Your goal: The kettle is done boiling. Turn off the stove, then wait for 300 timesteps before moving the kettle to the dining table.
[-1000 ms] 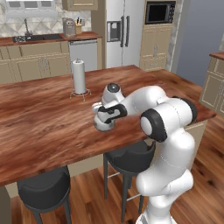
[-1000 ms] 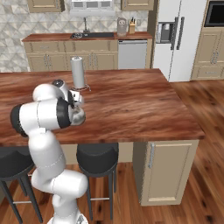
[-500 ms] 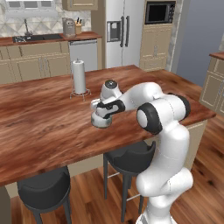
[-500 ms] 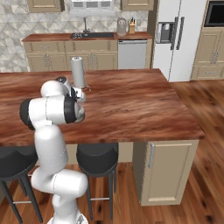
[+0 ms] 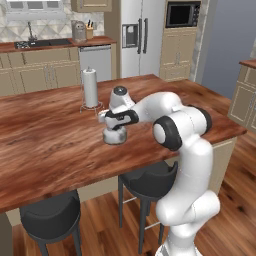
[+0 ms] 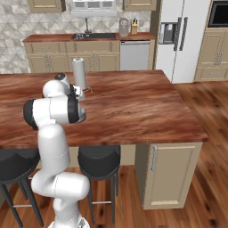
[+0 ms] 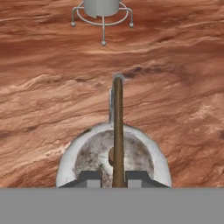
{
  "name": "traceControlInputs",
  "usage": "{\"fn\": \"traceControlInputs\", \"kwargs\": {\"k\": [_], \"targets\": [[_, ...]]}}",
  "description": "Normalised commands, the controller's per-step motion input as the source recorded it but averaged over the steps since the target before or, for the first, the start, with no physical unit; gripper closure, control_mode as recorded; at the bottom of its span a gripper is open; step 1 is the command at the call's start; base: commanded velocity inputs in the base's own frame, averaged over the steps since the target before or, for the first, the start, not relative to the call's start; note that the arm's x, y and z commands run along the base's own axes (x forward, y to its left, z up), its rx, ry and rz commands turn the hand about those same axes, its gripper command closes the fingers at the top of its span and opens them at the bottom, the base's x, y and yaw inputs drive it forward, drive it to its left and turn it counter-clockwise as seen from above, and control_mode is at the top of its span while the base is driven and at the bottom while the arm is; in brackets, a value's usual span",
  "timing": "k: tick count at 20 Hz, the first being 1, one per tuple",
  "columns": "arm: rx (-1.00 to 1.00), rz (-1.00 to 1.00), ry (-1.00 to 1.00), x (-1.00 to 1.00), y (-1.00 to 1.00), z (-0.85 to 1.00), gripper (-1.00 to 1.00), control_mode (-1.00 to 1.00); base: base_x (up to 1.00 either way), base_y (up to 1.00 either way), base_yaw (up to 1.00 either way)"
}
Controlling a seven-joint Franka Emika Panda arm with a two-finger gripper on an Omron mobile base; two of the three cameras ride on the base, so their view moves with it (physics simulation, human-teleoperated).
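On the left of the long wooden table [image 5: 45, 145], the paper-towel roll [image 5: 90, 88] stands upright in its wire holder, and just to its right the kettle [image 5: 115, 135] sits on the wood near the middle of the tabletop. My hand [image 7: 114, 178] is directly over the kettle, its two fingertips [image 7: 89, 178] set close on either side of the thin arched handle, though I cannot tell whether they pinch it or stand just off it.
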Motion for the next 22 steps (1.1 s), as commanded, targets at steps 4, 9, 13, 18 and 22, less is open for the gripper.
{"fn": "traceControlInputs", "kwargs": {"k": [4,9,13,18,22], "targets": [[0.0,0.0,0.0,-0.01,0.02,-0.13,-1.0,-1.0,0.0,0.0,0.0],[0.0,0.0,0.0,-0.12,0.0,-0.11,-1.0,-1.0,0.0,0.0,0.0],[0.0,0.0,0.0,-0.13,0.0,-0.02,-1.0,-1.0,0.0,0.0,0.0],[0.0,0.0,0.0,-0.08,0.0,0.0,-1.0,-1.0,0.0,0.0,0.0],[0.0,0.0,0.0,-0.03,0.0,0.13,-1.0,-1.0,0.0,0.0,0.0]]}}
